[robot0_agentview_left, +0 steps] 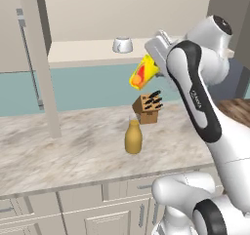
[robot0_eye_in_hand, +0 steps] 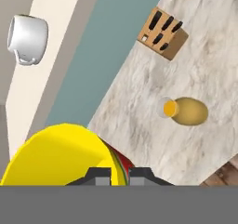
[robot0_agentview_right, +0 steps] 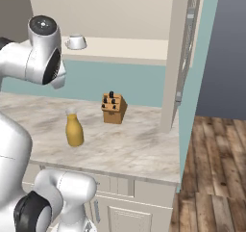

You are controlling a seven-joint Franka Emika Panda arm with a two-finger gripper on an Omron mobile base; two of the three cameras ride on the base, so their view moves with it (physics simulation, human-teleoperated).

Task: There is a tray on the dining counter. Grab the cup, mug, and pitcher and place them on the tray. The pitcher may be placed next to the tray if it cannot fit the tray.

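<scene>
Yellow and marked red-orange, the cup (robot0_agentview_left: 142,74) sits clamped in the gripper (robot0_eye_in_hand: 119,173), jaws drawn nearly together on its wall, and is carried tilted high above the marbled counter (robot0_agentview_left: 73,151). For a clean carry the arm should probably level the cup before travelling to the tray, which cannot be made out here. Below stand the pitcher (robot0_agentview_left: 133,137) and, just beyond it, a knife block (robot0_agentview_left: 149,107). Farther back, the mug (robot0_agentview_left: 122,45) rests on a pale ledge (robot0_agentview_left: 83,51).
</scene>
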